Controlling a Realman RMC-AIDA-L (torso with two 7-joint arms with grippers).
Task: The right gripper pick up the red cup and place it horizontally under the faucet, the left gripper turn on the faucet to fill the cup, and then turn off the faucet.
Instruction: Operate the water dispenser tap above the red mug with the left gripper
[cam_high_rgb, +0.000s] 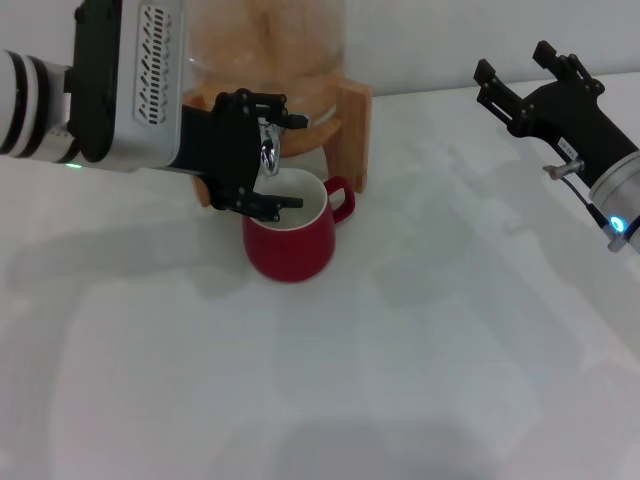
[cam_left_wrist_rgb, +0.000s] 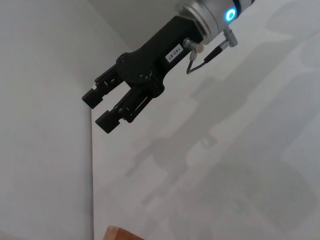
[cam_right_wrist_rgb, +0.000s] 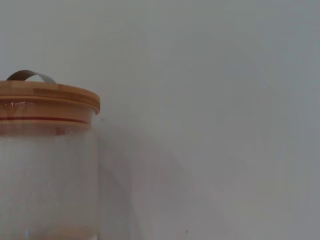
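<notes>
The red cup (cam_high_rgb: 290, 240) stood upright on the white table (cam_high_rgb: 420, 360), directly below the faucet (cam_high_rgb: 270, 152), its white inside showing and its loop handle turned toward the robot's right. The small chrome faucet projected from the base of a glass dispenser (cam_high_rgb: 265, 45) that sat on a wooden stand (cam_high_rgb: 353, 130) at the back of the table. The left gripper (cam_high_rgb: 268, 160) reached in from the robot's left at faucet height, its black fingers (cam_high_rgb: 262, 103) spread above and below the tap, the upper ones near the lever top and the lower ones hanging over the cup's rim; whether they actually pressed on the faucet could not be told from the head view. Its boxy white slotted housing filled the upper left of that view.

The right gripper (cam_high_rgb: 515, 72) hung well apart, over the far right side of the table, holding nothing. In the left wrist view, the right gripper (cam_left_wrist_rgb: 104, 107) showed its two black fingers (cam_left_wrist_rgb: 122, 111) parted by a wide gap, the white label on its body and the blue light lit on its wrist. The right wrist view took in the dispenser's clear wall (cam_right_wrist_rgb: 47, 175) and wooden lid (cam_right_wrist_rgb: 50, 95) against a plain wall.
</notes>
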